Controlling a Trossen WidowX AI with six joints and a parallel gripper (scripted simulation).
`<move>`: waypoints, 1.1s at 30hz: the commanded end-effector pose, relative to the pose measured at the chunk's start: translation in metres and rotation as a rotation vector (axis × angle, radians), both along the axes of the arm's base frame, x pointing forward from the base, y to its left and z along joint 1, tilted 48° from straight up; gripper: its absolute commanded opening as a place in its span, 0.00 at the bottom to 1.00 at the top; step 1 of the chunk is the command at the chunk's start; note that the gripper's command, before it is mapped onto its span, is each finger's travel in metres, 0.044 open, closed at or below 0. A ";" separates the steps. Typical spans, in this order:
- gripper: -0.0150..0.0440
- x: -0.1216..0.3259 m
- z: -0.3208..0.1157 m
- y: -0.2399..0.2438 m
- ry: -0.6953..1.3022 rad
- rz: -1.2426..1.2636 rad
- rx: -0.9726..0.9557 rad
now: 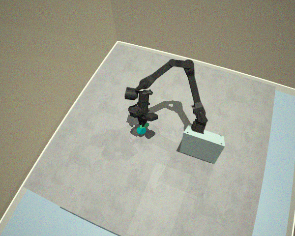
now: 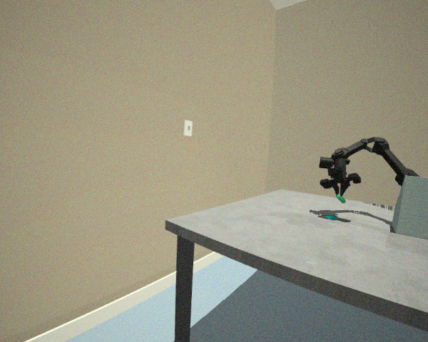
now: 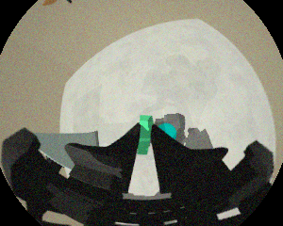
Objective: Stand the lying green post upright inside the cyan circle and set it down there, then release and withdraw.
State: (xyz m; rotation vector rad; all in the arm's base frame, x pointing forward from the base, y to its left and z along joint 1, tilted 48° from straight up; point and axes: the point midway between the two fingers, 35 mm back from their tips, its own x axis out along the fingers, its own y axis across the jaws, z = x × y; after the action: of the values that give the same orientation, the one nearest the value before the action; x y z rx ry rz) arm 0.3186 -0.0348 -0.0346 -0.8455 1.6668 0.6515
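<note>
The green post (image 1: 146, 125) (image 2: 340, 199) (image 3: 144, 137) is held between the fingertips of my gripper (image 1: 142, 125) (image 2: 339, 194) (image 3: 145, 126). The gripper is shut on it and points down. In the exterior view the post is tilted, its lower end to the right, and hangs clear above the table. The cyan circle (image 1: 141, 131) (image 2: 331, 217) (image 3: 167, 131) lies flat on the table below, in the arm's shadow. In the wrist view it shows just right of the post, partly behind the right finger. The fingers hide part of the post.
The arm's base stands on a pale grey-green box (image 1: 201, 148) (image 2: 417, 209) (image 3: 73, 143), to the right of the circle in the top and exterior views. The grey table (image 1: 91, 162) (image 2: 280, 235) carries the box. The table's edges lie well away from the gripper.
</note>
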 end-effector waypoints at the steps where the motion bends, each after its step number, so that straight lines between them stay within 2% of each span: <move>1: 0.29 -0.001 0.000 0.000 -0.010 0.002 0.032; 33: 0.29 -0.001 0.000 -0.002 -0.124 0.029 0.241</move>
State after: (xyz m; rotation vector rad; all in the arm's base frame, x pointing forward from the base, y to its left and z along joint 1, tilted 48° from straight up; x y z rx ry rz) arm 0.3187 -0.0361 -0.0352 -0.7320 1.4574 0.7746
